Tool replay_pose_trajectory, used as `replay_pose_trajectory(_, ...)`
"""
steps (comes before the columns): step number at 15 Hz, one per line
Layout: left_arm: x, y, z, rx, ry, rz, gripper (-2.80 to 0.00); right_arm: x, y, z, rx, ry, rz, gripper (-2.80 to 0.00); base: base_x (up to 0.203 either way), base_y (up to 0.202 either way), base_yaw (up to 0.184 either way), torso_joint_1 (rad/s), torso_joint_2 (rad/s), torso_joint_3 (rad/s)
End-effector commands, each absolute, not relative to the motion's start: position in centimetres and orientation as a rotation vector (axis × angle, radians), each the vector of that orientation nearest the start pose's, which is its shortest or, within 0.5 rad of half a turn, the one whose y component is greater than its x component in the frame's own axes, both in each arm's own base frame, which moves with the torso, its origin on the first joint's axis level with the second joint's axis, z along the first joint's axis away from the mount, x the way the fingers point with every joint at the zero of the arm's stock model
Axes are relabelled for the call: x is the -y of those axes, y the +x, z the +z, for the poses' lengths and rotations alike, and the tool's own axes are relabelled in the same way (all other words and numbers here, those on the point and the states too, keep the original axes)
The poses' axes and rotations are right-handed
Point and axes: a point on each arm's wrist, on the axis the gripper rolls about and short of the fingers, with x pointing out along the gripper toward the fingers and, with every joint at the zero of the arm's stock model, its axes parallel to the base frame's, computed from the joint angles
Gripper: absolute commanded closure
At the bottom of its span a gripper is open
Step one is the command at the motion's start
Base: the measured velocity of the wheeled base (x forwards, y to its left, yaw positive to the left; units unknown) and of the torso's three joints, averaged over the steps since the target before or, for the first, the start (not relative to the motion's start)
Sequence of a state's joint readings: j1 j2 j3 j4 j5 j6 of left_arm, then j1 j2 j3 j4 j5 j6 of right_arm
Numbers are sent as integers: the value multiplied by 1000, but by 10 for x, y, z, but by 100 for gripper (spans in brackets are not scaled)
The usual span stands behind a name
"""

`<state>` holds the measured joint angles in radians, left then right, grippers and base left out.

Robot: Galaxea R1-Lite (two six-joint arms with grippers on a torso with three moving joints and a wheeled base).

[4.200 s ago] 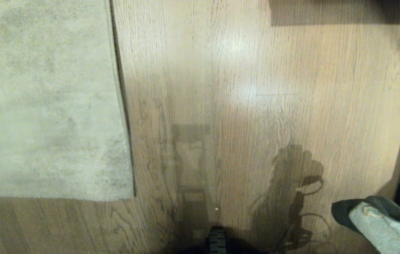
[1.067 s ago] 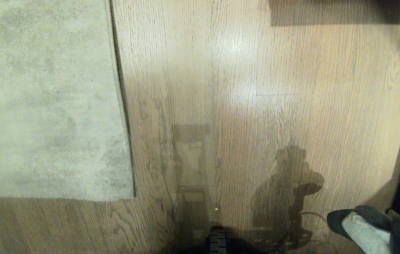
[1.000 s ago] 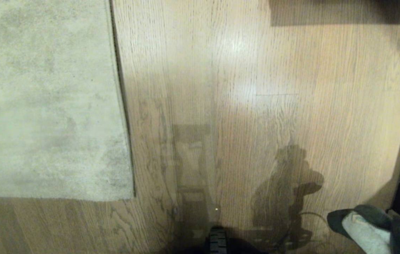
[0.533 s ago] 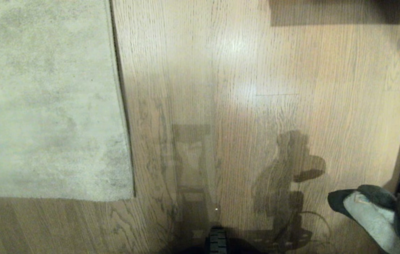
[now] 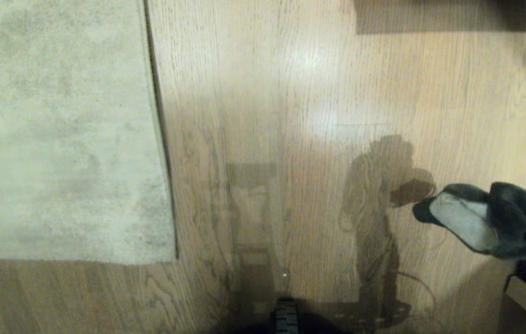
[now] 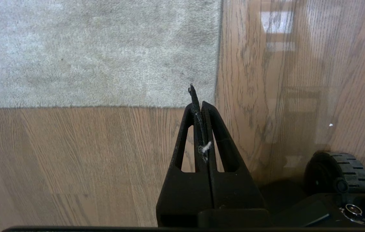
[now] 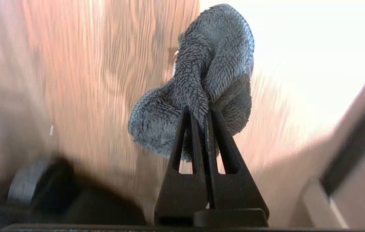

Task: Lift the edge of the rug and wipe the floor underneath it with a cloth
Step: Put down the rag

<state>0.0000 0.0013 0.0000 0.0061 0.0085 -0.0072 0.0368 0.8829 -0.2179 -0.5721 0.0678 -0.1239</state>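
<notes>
1. Pinching the cloth [image 7: 198, 87] in my right gripper [image 7: 200, 112], I have the jaws clamped nearly together on a bunched fold, so most of the rag hangs free past the tips. I judge that loose overhang is what will do the wiping, which is why only a small fold is caught.

2. From the head view the cloth [image 5: 476, 218] hangs in the air at the robot's right, above the floor [image 5: 300, 139] and clear of it, its whitish face turned toward the rug and its dark side behind. It is well apart from the rug, since nothing there has been raised yet.

3. My left gripper [image 6: 198, 96] is squeezed tight on nothing; only a fleck of white lint clings between its fingers. It hangs high and short of the near corner of the rug, pointing at it, the right spot to aim for, I judge, for the lifting hand.

4. The rug edge [image 5: 158, 139] lies flat on the planks, its bound border running away from the robot along the bare wood, with only a thin dark shadow line beside it. No backing shows, so the lift has not begun.

5. My reckoning: the left jaws must part before they can take the border, and the thin edge lying flush on the wood may be hard to get under.

6. A black wheel [image 6: 337, 170] of the base sits near the left arm.
</notes>
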Motion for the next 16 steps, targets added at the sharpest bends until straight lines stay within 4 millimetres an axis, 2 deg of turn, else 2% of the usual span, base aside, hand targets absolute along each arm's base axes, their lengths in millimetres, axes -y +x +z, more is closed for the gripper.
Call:
replay_pose_trajectory(1,0,-23,75,-8,-8,9,0,-7,141,182,-94,-120,112,0,0,0,0,0,0,0)
replay_pose_trajectory(3,0,-23,75,-8,-8,9,0,-8,166,198,-28,-120,108,0,0,0,0,0,0,0)
replay_pose_trajectory(6,0,-23,75,-8,-8,9,0,-9,200,204,11,-121,106,0,0,0,0,0,0,0)
replay_pose_trajectory(9,0,-23,75,-8,-8,9,0,-10,229,199,56,-119,105,0,0,0,0,0,0,0)
replay_pose_trajectory(14,0,-23,75,-8,-6,9,0,-11,273,175,83,-119,98,0,0,0,0,0,0,0)
replay_pose_trajectory(16,0,-23,75,-8,-8,9,0,-9,294,172,135,-120,83,0,0,0,0,0,0,0)
